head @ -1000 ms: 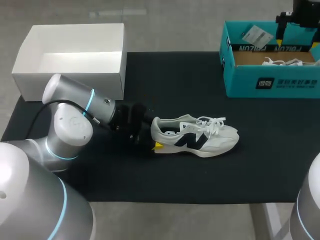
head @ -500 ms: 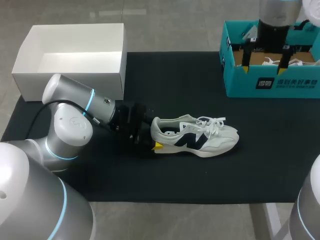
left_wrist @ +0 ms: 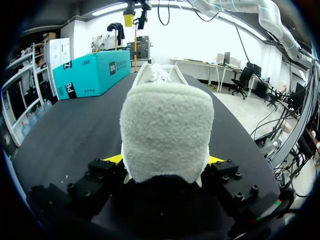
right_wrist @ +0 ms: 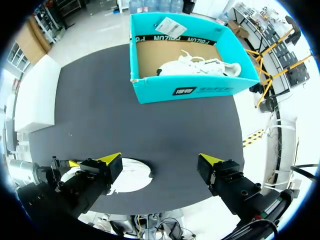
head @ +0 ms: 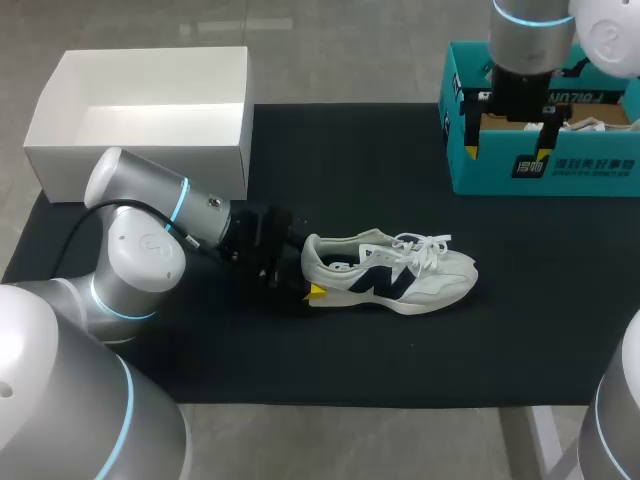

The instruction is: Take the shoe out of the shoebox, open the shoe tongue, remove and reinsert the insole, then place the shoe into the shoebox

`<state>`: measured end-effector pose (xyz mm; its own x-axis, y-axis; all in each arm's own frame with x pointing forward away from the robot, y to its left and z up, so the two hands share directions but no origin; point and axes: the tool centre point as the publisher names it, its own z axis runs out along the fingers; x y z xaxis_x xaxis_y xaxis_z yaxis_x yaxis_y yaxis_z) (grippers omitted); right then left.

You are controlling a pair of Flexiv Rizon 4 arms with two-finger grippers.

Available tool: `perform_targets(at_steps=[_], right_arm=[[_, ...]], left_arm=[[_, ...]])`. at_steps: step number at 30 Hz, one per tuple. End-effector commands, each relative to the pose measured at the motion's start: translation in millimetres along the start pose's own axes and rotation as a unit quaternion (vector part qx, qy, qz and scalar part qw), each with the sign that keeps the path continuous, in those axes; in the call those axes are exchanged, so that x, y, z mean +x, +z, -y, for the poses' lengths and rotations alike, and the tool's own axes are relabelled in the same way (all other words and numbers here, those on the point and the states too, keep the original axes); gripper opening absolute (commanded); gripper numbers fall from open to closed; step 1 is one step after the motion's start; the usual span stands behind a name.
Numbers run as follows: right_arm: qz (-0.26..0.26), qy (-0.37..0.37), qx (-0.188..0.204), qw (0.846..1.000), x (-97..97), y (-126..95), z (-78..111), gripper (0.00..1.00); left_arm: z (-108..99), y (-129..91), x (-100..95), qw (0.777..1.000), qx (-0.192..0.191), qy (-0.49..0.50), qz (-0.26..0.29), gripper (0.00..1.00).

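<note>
Head view, centre: the shoe is clamped at its heel by the left gripper. The right gripper, jaws apart, is seen over the shoebox, upper right. Tongue opening is judged next, so it must be brought to the laces.

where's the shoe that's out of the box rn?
Head view: the shoe sits on its sole on the black mat near the middle, toe pointing right, with its heel gripped by the left claw. The teal shoebox stands apart at the far right.
</note>
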<state>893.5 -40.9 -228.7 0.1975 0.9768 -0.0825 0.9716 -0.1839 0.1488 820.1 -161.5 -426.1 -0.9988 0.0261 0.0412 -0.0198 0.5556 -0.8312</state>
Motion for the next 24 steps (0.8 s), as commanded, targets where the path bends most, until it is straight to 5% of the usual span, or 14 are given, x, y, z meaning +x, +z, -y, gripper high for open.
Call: perform_targets(at_steps=[1, 4, 15, 24], right_arm=[[0.000, 0.000, 0.000, 1.000, 0.2, 0.5, -0.1, 1.00], [0.000, 0.000, 0.000, 1.000, 0.2, 0.5, -0.1, 1.00], [0.036, -0.010, 0.014, 0.999, 65.9, -5.7, 33.4, 1.00], [-0.029, -0.015, 0.011, 0.999, 113.8, -16.7, 68.1, 1.00]], left_arm=[[-0.8, 0.1, -0.7, 1.000, -0.002, 0.000, 0.000, 0.00], [-0.8, 0.1, -0.7, 1.000, -0.002, 0.000, 0.000, 0.00], [-0.8, 0.1, -0.7, 1.000, -0.002, 0.000, 0.000, 0.00], [-0.8, 0.1, -0.7, 1.000, -0.002, 0.000, 0.000, 0.00]])
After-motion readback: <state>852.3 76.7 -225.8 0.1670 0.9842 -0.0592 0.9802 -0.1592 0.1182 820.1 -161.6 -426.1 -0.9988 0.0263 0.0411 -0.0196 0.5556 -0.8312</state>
